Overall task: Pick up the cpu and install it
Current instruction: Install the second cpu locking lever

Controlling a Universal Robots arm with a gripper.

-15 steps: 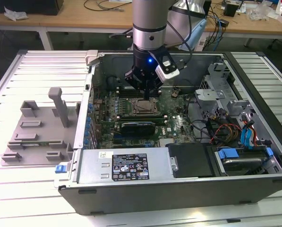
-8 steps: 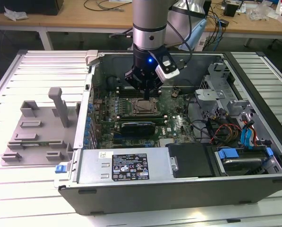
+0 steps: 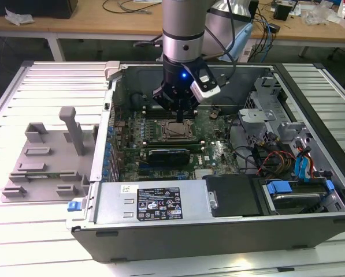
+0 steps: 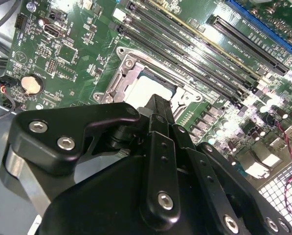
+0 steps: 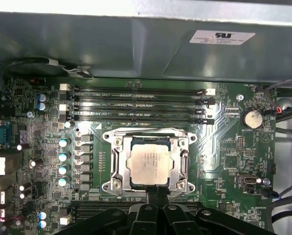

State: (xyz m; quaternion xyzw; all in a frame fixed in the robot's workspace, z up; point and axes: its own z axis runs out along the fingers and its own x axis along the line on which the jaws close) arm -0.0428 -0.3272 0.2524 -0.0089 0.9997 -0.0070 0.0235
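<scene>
The cpu [image 5: 150, 164] is a silver-grey square chip lying flat inside the metal socket frame [image 5: 117, 165] on the green motherboard [image 5: 224, 147]. My gripper [image 5: 158, 191] hangs just over the chip's edge, its two black fingers pressed together with nothing between them. In the second wrist view the joined fingertips [image 4: 156, 102] cover part of the cpu [image 4: 145, 87]. In the exterior view the gripper [image 3: 180, 117] points straight down into the open computer case, right above the cpu [image 3: 176, 131].
Memory slots [image 5: 136, 105] run beside the socket, with a row of capacitors [image 5: 63, 161] on another side. Case walls [image 3: 111, 115] surround the board. A drive cage [image 3: 264, 109], cables [image 3: 276, 158] and a power supply [image 3: 155, 202] fill the case. A grey fixture [image 3: 48, 156] sits outside on the exterior view's left.
</scene>
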